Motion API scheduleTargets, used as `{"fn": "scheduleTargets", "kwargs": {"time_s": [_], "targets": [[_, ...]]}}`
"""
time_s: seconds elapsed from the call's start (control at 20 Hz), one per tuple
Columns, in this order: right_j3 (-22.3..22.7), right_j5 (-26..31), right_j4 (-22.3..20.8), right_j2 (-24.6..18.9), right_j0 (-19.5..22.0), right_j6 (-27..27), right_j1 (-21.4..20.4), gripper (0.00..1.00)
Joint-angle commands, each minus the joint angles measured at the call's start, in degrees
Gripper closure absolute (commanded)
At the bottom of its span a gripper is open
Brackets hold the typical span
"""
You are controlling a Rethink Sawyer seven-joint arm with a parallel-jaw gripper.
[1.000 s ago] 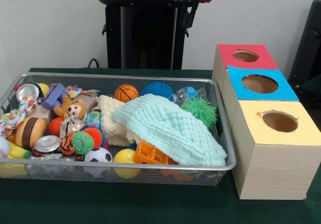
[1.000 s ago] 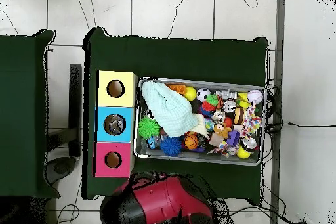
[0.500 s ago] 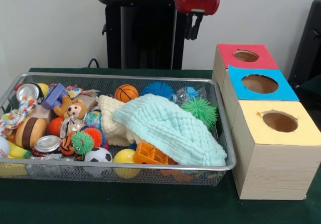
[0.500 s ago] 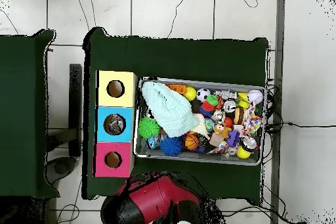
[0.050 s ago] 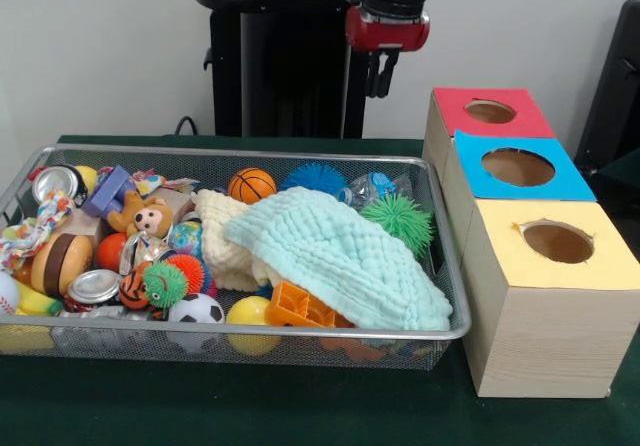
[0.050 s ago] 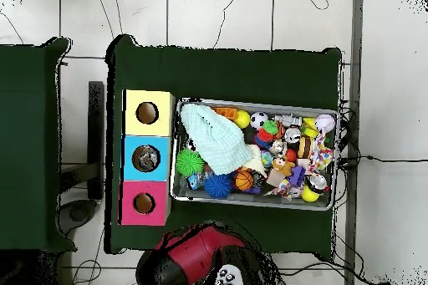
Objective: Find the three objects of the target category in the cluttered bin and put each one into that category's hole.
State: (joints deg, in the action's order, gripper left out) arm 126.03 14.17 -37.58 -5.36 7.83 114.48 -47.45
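A wire mesh bin [image 5: 445, 266] [image 6: 255, 202] holds a jumble of toys. A mint cloth [image 5: 340, 251] [image 6: 216, 138] lies over its right half, partly on a cream cloth [image 5: 222, 236]. Around them lie a small basketball [image 5: 251, 184], a blue spiky ball [image 5: 314, 177], a green spiky ball [image 5: 401, 220] [image 6: 190, 162], a soccer ball [image 5: 196, 310] and a yellow ball [image 5: 248, 313]. Beside the bin stand three boxes topped red [image 5: 490, 112] [image 6: 144, 203], blue [image 5: 517, 167] [image 6: 145, 158] and yellow [image 5: 556, 243] [image 6: 147, 113], each with a round hole. My gripper [image 5: 380, 78] hangs high behind the bin's far right corner, holding nothing that I can see.
At the bin's left end lie crushed cans [image 5: 93, 287], a plush monkey [image 5: 147, 216] and a knotted rope toy [image 5: 30, 231]; an orange plastic piece [image 5: 300, 308] lies by the mint cloth. The red arm [image 6: 196, 252] sits beyond the table's edge in the overhead view. Green cloth [image 5: 300, 406] covers the table.
The arm has swung round and its gripper has come lower in the front view, behind the bin's far right corner. Nothing in the bin has moved.
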Motion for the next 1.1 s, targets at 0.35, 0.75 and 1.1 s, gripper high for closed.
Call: {"fn": "scheduleTargets", "kwargs": {"time_s": [0.35, 0.75, 1.1], "targets": [[-8.32, -17.8, -2.95, 6.8, -4.14, 7.51, 11.77, 1.0], [-9.8, -24.59, -0.62, 10.59, -7.0, 6.22, 15.54, 1.0], [-10.74, -32.63, 0.97, 14.74, -9.41, 5.06, 17.96, 1.0]]}}
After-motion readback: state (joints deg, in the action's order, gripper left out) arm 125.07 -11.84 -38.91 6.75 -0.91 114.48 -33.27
